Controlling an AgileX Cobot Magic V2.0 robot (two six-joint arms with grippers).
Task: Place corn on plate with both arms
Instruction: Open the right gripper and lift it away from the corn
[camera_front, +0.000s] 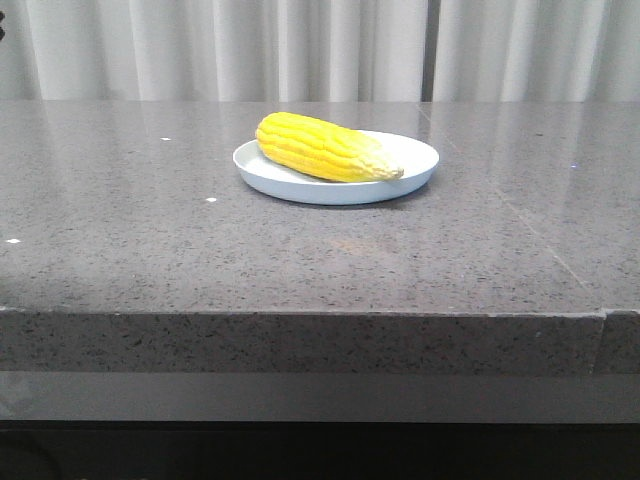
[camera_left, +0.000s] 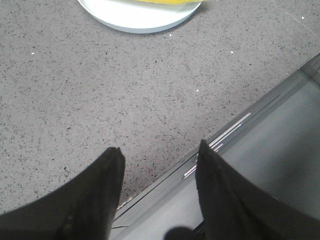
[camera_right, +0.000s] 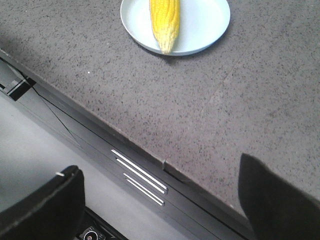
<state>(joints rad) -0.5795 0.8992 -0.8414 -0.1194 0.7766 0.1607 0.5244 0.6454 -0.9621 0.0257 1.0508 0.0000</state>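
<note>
The yellow corn (camera_front: 322, 147) lies on its side on the pale blue-white plate (camera_front: 410, 152) in the middle of the grey stone table, its paler tip pointing right. In the right wrist view the corn (camera_right: 165, 19) rests across the plate (camera_right: 206, 24). In the left wrist view only the plate's edge (camera_left: 134, 20) and a sliver of corn (camera_left: 167, 2) show. My left gripper (camera_left: 161, 152) is open and empty, over the table's front edge. My right gripper (camera_right: 160, 172) is open wide and empty, also back at the front edge. Only a dark bit of one gripper shows in the front view, at the left edge.
The grey speckled table (camera_front: 150, 240) has a front edge (camera_front: 300, 315) with a lower dark ledge below it. Pale curtains (camera_front: 300, 45) hang behind the table. Metal strips (camera_right: 140, 175) mark the ledge in the right wrist view.
</note>
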